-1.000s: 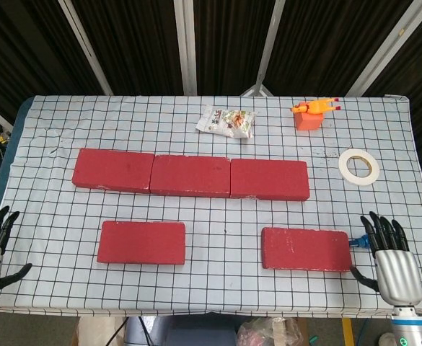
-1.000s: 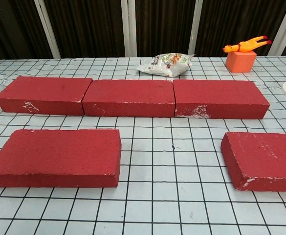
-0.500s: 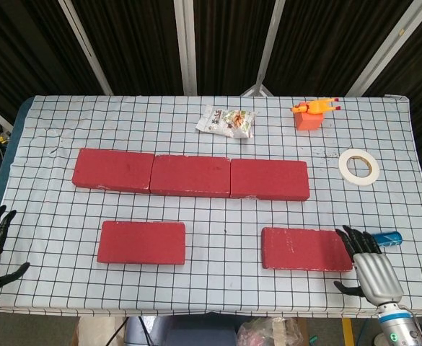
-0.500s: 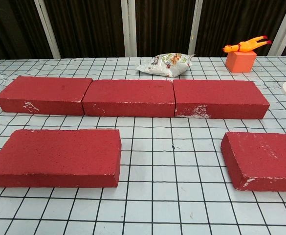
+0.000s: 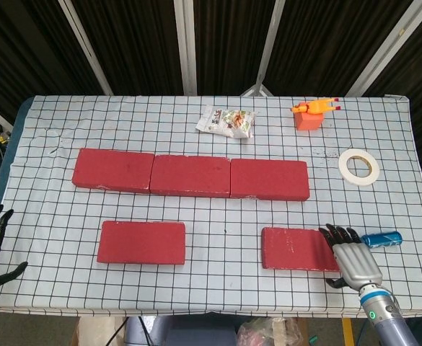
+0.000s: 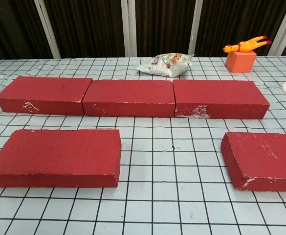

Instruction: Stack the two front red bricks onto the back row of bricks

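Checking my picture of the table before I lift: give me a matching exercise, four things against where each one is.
1 tape roll
2 snack bag
3 blue can
4 right hand

a over the right end of the front right brick
b lying right of that brick
c far edge, behind the back row
d right of the back row

1-d, 2-c, 3-b, 4-a

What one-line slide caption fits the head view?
Right hand reaches over the front right red brick's end; three-brick back row awaits stacking.
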You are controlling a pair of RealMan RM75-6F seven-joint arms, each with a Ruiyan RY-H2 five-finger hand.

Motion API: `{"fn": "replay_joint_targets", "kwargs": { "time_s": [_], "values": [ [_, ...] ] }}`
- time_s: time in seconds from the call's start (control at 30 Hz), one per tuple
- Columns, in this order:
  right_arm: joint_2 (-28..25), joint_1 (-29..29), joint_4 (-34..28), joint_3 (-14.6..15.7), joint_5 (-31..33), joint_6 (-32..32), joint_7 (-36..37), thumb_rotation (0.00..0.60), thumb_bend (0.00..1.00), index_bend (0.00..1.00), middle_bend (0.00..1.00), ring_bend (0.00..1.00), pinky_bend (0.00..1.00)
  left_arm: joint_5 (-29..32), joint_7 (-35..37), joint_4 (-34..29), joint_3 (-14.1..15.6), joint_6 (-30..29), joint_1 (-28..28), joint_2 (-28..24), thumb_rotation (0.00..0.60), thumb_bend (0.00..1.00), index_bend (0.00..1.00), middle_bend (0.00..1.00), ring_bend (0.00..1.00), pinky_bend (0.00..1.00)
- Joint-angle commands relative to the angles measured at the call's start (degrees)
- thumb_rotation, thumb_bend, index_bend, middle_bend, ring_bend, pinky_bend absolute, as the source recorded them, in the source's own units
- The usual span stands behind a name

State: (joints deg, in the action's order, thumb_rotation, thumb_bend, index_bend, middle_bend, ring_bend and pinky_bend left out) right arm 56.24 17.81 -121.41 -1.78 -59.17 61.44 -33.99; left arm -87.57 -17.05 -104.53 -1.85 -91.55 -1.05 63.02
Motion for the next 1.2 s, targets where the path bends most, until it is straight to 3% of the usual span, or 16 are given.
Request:
{"fn": "replay_joint_targets", "kwargs": {
  "time_s": [0.03, 0.4, 1.2],
  "values": [
    [0.78, 4.76, -2.26, -0.77, 8.02, -1.13, -6.13, 0.600, 0.18, 0.00, 0.00, 0.00, 0.00, 0.19, 0.10, -0.01, -0.06, 0.01, 0.00, -0.06, 0.600, 0.00, 0.08, 0.00, 0.00, 0.00],
    [5.28, 11.12, -0.89, -0.11, 17.25, -1.63, -9.80, 0.600, 0.18, 0.00, 0.00, 0.00, 0.00, 0.99, -0.53, -0.01, -0.45, 0.13, 0.20, 0.17, 0.600, 0.00, 0.07, 0.00, 0.00, 0.00],
    [11.53, 15.50, 4.16, 2.17, 20.97, 2.34, -9.51, 0.600, 0.18, 0.00, 0.00, 0.00, 0.00, 2.29, -1.73, 0.06, -0.70, 1.02, 0.82, 0.58, 0.600, 0.00, 0.07, 0.00, 0.00, 0.00]
  ]
}}
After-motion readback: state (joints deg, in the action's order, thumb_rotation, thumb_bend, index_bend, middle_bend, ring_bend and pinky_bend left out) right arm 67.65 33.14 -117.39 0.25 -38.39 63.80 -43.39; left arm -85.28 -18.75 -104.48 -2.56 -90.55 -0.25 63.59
